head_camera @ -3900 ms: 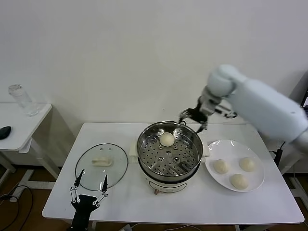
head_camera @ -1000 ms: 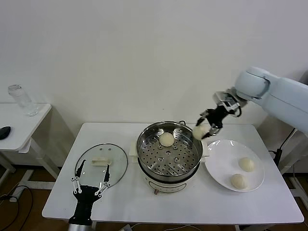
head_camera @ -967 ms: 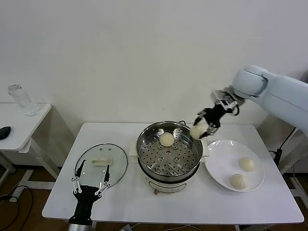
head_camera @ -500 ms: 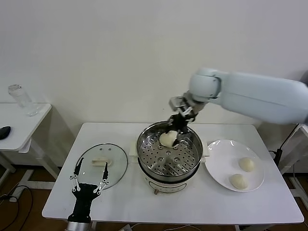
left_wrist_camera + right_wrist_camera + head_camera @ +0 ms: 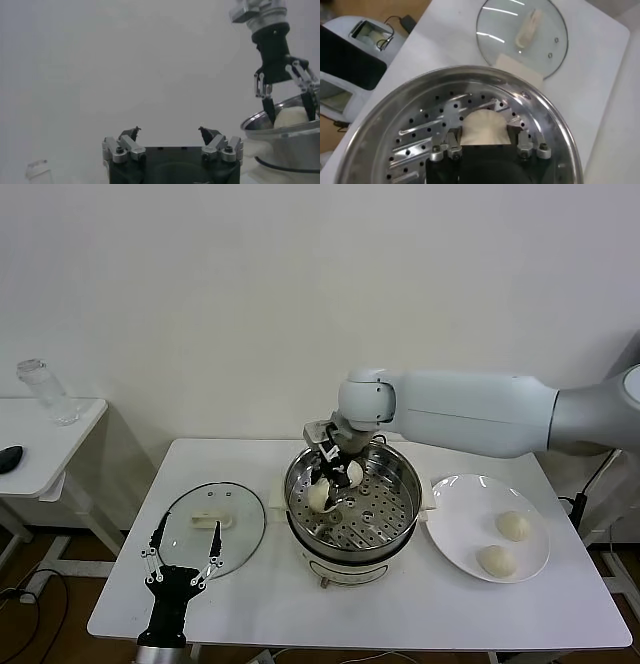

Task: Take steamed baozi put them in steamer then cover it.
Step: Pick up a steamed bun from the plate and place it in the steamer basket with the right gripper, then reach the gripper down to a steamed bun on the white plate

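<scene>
My right gripper (image 5: 323,484) reaches down into the steamer (image 5: 398,509), a shiny perforated basket on a white base. It is shut on a baozi (image 5: 319,497), held low over the basket's left side. In the right wrist view the bun (image 5: 484,127) sits between the fingers above the perforated floor (image 5: 420,130). A second baozi (image 5: 353,474) lies in the basket behind the gripper. Two more baozi (image 5: 513,525) (image 5: 491,560) lie on the white plate (image 5: 455,519). The glass cover (image 5: 211,524) lies flat on the table at the left. My left gripper (image 5: 181,557) is open and empty beside it.
The white table (image 5: 400,609) holds everything. A side table (image 5: 40,449) at the far left carries a clear jar (image 5: 42,391) and a dark object (image 5: 8,457). The left wrist view shows the right gripper (image 5: 286,102) over the steamer rim (image 5: 280,129).
My right gripper has carried the baozi from the white plate across to the left side of the steamer basket and lowered it. The left arm has barely moved.
</scene>
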Controlling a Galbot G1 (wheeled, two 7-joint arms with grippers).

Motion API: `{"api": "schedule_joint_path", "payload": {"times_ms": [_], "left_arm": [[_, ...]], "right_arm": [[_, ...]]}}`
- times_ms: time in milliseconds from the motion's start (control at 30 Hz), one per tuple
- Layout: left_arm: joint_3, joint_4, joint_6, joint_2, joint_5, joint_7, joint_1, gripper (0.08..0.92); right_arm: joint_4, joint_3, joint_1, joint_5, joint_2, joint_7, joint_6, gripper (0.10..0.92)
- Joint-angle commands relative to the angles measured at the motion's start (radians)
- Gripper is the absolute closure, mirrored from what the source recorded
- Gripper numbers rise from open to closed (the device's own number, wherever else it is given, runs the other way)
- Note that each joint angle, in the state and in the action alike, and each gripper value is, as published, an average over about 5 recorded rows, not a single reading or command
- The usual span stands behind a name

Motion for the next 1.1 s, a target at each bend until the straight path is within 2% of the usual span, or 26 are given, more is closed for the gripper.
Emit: {"api": "schedule_joint_path", "payload": {"times_ms": [33,300,633,800,967,1100], "left_arm": [[-0.001,0.002,-0.002,0.003,-0.002,-0.002,0.000,0.177],[0.007,0.020,0.002,0.006,-0.002,-0.002,-0.007,0.177],[0.013,0.013,0.010,0.001,0.001,-0.001,-0.004,0.177],[0.013,0.007,0.011,0.000,0.006,0.000,0.002,0.177],[0.011,0.007,0.009,0.003,0.011,0.000,0.006,0.177],[0.013,0.016,0.005,0.004,0.016,0.000,0.009,0.177]], "right_arm": [[-0.013,-0.001,-0.051,0.001,0.039,0.042,-0.010,0.368],[0.019,0.030,-0.065,-0.004,-0.025,0.038,-0.011,0.216],[0.207,0.152,0.002,-0.052,-0.355,-0.041,0.011,0.203],[0.272,0.247,0.023,-0.102,-0.575,-0.174,0.073,0.203],[0.215,0.369,-0.022,-0.229,-0.759,-0.378,0.205,0.203],[0.161,0.497,-0.192,-0.384,-0.864,-0.488,0.306,0.203]]}}
